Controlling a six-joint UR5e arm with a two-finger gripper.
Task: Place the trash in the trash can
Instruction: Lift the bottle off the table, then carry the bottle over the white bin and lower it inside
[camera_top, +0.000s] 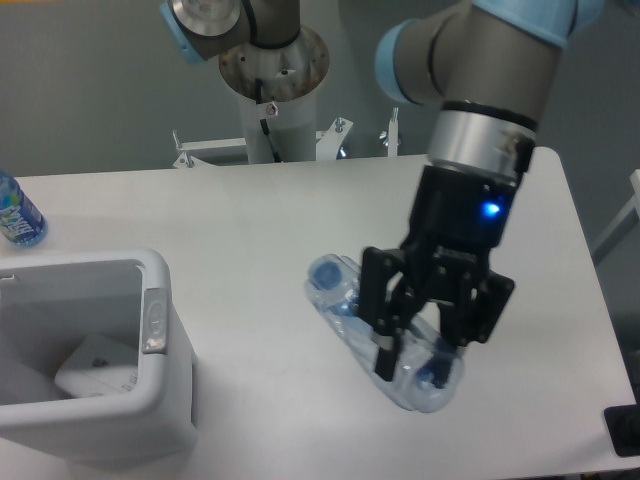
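White bench (250, 220), two things on it.
Trash can (165, 400) at the near left, crushed bottle (345, 300) held up in the gripper mid-right, small blue-labelled bottle (15, 215) at the far-left edge.

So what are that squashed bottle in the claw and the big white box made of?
The bottle looks like thin clear plastic: the table shows through it, it is dented, and it has a bluish cap. The bin seems to be thicker opaque white plastic, smooth and slightly glossy, with a rounded moulded rim and a grey handle piece. The gripper looks like black metal or hard plastic; I cannot tell which.
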